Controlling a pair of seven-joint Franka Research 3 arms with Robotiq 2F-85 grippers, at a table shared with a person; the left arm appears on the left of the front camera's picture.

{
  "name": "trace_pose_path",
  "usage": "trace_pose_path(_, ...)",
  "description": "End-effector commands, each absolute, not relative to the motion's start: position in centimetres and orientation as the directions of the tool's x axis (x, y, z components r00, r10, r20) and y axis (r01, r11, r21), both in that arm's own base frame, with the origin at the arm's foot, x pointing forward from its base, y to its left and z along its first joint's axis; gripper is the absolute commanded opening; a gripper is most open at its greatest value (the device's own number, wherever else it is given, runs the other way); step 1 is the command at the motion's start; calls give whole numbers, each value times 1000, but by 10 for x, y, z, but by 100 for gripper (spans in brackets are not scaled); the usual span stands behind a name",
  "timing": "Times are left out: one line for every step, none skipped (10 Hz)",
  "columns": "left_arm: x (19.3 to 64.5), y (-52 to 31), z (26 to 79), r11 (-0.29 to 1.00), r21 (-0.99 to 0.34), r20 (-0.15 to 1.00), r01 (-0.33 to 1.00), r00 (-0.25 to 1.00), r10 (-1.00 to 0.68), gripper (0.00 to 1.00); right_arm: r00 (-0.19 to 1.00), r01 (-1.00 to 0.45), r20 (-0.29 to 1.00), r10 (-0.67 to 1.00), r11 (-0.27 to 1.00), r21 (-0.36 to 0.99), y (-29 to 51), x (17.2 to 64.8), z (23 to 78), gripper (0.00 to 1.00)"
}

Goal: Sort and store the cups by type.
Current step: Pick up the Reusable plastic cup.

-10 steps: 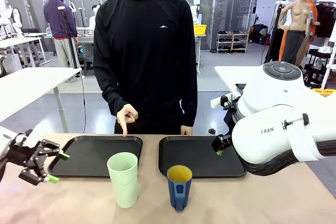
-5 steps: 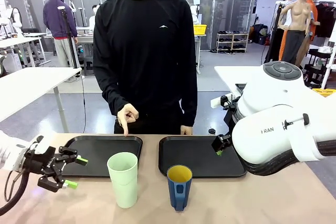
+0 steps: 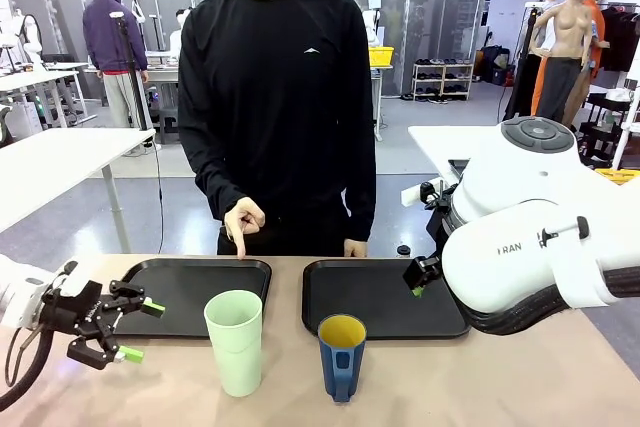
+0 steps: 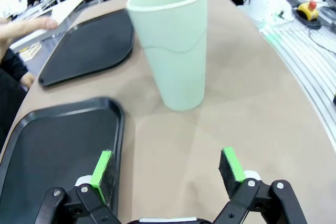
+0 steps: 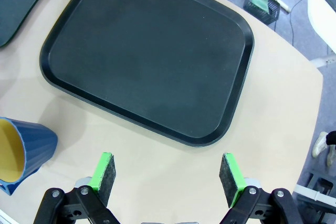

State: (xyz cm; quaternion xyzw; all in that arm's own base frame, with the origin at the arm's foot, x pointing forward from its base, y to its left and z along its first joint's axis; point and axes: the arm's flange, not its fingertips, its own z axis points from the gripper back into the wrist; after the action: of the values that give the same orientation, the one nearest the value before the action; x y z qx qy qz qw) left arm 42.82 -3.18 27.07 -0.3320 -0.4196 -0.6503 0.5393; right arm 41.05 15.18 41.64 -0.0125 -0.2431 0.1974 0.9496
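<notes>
My left end effector [image 3: 140, 331] is wide open and empty, level with the mint-green tumbler [image 3: 234, 343] and left of it, aligned for a side grasp.

cups: 2, namely 1 mint-green tumbler [image 3: 234, 342] and 1 dark blue cup [image 3: 341, 357] with yellow inside | black trays: 2, left tray [image 3: 185, 297], right tray [image 3: 380, 297] | robot hands: 2, left hand [image 3: 141, 331], right hand [image 5: 168, 169] | desk [image 3: 500, 377]: 1 | person [image 3: 275, 97] at desk: 1
</notes>
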Motion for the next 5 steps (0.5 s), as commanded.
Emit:
trace_pose_path(428, -59, 255, -134, 150, 929, 980, -186, -321, 100, 804, -369, 457, 381, 922, -120, 152, 411, 416, 100)
trace_pose_path(426, -66, 248, -138, 145, 943, 980, -179, -282, 100, 804, -369, 457, 381, 922, -120, 152, 411, 416, 100)
trace_pose_path(425, -72, 245, -129, 138, 945, 982, -169, -280, 100, 804, -369, 457, 381, 922, -120, 152, 411, 416, 100)
trace_pose_path(426, -78, 243, -106, 144, 944, 984, -169, -284, 100, 804, -369, 457, 381, 922, -120, 152, 411, 416, 100)
trace_pose_path(428, -85, 242, -85, 146, 948, 986, -164, -274, 100, 804, -369, 457, 381, 922, -120, 152, 411, 416, 100)
